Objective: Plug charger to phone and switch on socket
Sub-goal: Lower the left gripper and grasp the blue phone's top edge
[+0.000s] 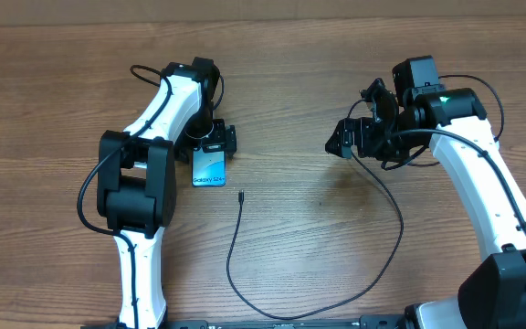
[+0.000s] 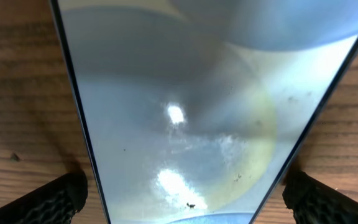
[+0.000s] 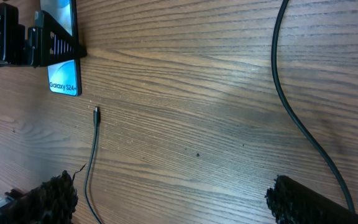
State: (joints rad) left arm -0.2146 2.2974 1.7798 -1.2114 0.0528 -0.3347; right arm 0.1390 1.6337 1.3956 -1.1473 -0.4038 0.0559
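Note:
The phone lies flat on the wooden table, its "Galaxy" band toward the front. It fills the left wrist view and shows in the right wrist view. My left gripper is open and straddles the phone's far end, with a finger on each side and small gaps to the edges. The charger cable loops across the table. Its connector tip lies just right of the phone's front end. My right gripper is open and empty above bare wood. The socket and the plug are out of view.
The cable's far end runs up under the right arm near the right gripper. The left arm stretches along the table's left side.

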